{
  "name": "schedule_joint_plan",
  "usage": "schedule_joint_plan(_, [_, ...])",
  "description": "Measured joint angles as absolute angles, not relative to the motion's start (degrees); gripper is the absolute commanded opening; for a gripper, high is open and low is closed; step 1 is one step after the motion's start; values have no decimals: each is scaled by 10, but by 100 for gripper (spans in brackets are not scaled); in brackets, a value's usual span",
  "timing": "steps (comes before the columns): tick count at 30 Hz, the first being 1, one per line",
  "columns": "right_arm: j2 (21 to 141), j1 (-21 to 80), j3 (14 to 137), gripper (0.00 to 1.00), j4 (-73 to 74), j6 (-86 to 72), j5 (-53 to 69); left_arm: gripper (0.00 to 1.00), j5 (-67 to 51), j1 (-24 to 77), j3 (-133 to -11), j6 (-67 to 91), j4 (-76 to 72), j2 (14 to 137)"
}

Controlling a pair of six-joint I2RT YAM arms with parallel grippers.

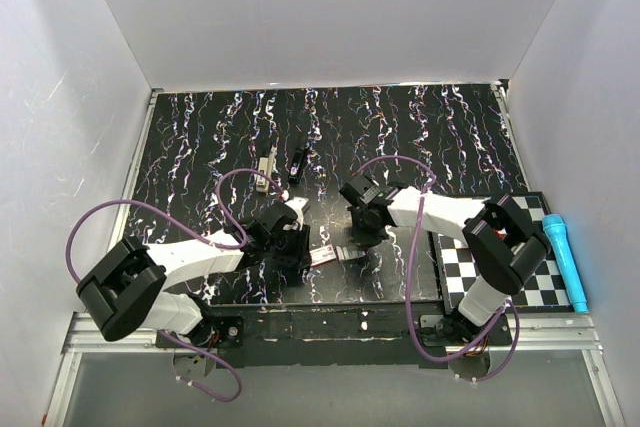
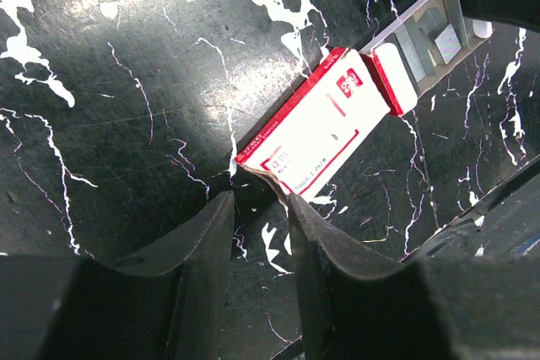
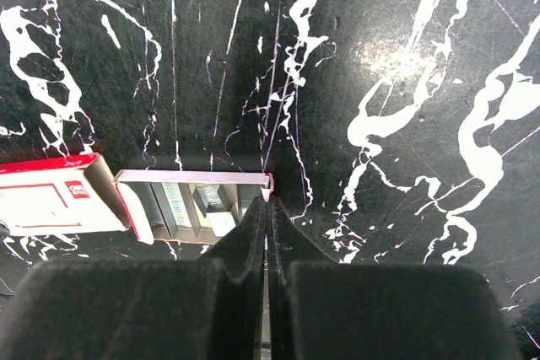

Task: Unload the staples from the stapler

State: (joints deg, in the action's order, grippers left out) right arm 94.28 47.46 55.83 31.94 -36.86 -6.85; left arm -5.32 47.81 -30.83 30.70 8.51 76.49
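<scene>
1. The counter [image 1: 420,137] is a glossy black sheet veined with white like marble, and it throws back a patch of lamp glare.
2. The staple box [image 2: 312,137] is a flat cardboard sleeve, white with red edges and red print. It is frayed at one corner and lies flat on the counter.
3. Its tray [image 3: 190,204] is thin grey card with a red-trimmed end. It is fully out of the box, just off its right end, with silvery staple strips lying inside.
4. The left pincer [image 2: 259,201] has matte black, curved fingers. It stands part-open with bare counter showing in the gap and its tips at the box's frayed end; nothing is visibly clamped.
5. The right pincer [image 3: 267,204] is pressed fully closed, its tips against the tray end farthest from the box. I cannot tell whether the card wall is nipped between them.
6. The stapler [image 1: 265,172] is small, with a light silver-grey top arm over a black base. It lies well behind the box and slightly to its left, clear of both pincers.
7. A slim all-black tool [image 1: 298,164] also lies behind the box, less far to the left.
8. Far to the right of the box is a black-and-white checkered board [image 1: 545,282], and beyond it a light-blue plastic stick [image 1: 565,257].
</scene>
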Motion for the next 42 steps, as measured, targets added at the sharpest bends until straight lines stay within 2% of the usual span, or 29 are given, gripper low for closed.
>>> schedule_joint_plan(42, [971,443,585,1,301,-355,-65,31,-48,490,-318,306,94,770])
